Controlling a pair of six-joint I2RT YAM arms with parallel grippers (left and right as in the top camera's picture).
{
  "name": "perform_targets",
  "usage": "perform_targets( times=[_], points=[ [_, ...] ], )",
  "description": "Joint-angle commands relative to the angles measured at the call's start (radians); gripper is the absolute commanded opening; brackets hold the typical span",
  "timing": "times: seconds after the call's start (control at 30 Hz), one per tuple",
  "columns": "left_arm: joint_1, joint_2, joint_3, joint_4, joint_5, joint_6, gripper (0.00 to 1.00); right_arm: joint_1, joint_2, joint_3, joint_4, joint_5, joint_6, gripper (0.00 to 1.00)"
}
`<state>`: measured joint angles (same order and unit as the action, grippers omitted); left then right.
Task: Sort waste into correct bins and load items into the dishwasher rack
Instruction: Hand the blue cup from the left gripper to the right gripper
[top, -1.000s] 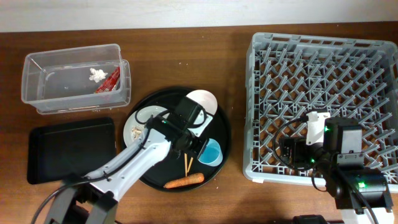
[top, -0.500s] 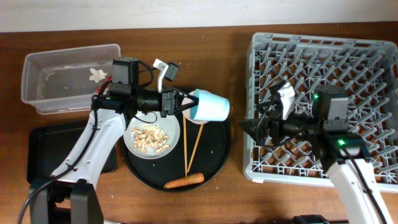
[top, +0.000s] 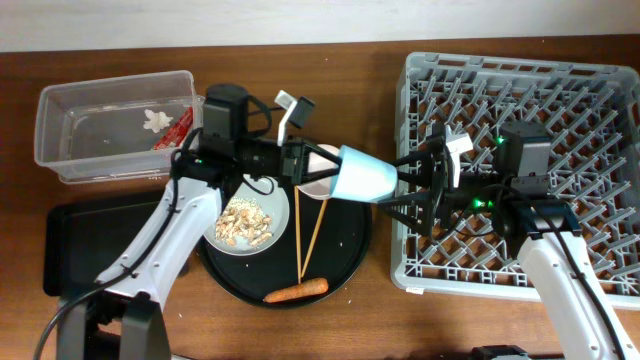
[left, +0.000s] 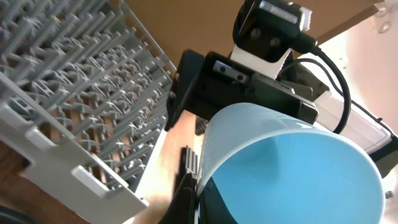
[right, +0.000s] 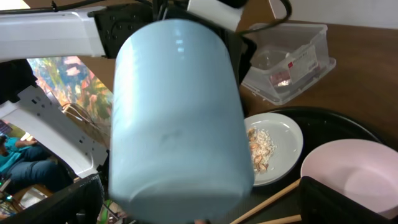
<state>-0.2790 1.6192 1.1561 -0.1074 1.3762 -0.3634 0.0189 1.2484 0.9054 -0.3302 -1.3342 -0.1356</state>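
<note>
From above, the brown wooden table ran up to a pale wall, and the round black tray sat mid-table. And there it was: the light blue cup lay on its side in the air over the tray's right edge, the left gripper clamped on its rim. The right gripper came in from the tray's right with jaws spread wide about the cup's base; contact was unclear. Right of the tray stood the dishwasher rack. Up-left of the tray, the clear tub held the red sachet and tissue. Left of the tray lay the flat black tray. On the tray lay the plate of food bits, bowl, chopsticks and carrot piece. Left wrist: the cup's mouth filled the lower right. Right wrist: the cup's base loomed above the tray, with a blurred colourful room behind.
</note>
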Motion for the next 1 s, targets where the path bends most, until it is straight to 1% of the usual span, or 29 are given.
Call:
perform_targets(
  times=[0.0, 0.07, 0.13, 0.23, 0.27, 0.43, 0.8, 0.9, 0.97],
  points=[
    [-0.029, -0.012, 0.011, 0.006, -0.026, -0.035, 0.0, 0.003, 0.004, 0.011, 0.026, -0.028, -0.01, 0.98],
    [-0.049, -0.012, 0.011, 0.006, -0.074, -0.069, 0.0, 0.003, 0.004, 0.011, 0.059, -0.071, -0.01, 0.99],
    [-0.06, -0.012, 0.011, 0.008, -0.094, -0.078, 0.0, 0.003, 0.004, 0.011, 0.106, -0.126, -0.01, 0.99],
    [-0.06, -0.012, 0.011, 0.01, -0.094, -0.082, 0.0, 0.003, 0.004, 0.011, 0.111, -0.125, -0.01, 0.94],
    [-0.06, -0.012, 0.011, 0.015, -0.094, -0.094, 0.0, 0.003, 0.004, 0.011, 0.11, -0.125, -0.01, 0.9],
    [-0.06, -0.012, 0.011, 0.066, -0.091, -0.129, 0.0, 0.003, 0.004, 0.011, 0.11, -0.124, -0.01, 0.87],
    [-0.06, -0.012, 0.011, 0.07, -0.09, -0.141, 0.0, 0.003, 0.004, 0.011, 0.111, -0.121, -0.01, 0.69],
    [-0.06, -0.012, 0.011, 0.07, -0.095, -0.141, 0.01, 0.003, 0.004, 0.011, 0.111, -0.121, -0.01, 0.67],
    [-0.06, -0.012, 0.011, 0.069, -0.11, -0.14, 0.1, 0.003, 0.004, 0.011, 0.111, -0.121, -0.01, 0.61]
  ],
)
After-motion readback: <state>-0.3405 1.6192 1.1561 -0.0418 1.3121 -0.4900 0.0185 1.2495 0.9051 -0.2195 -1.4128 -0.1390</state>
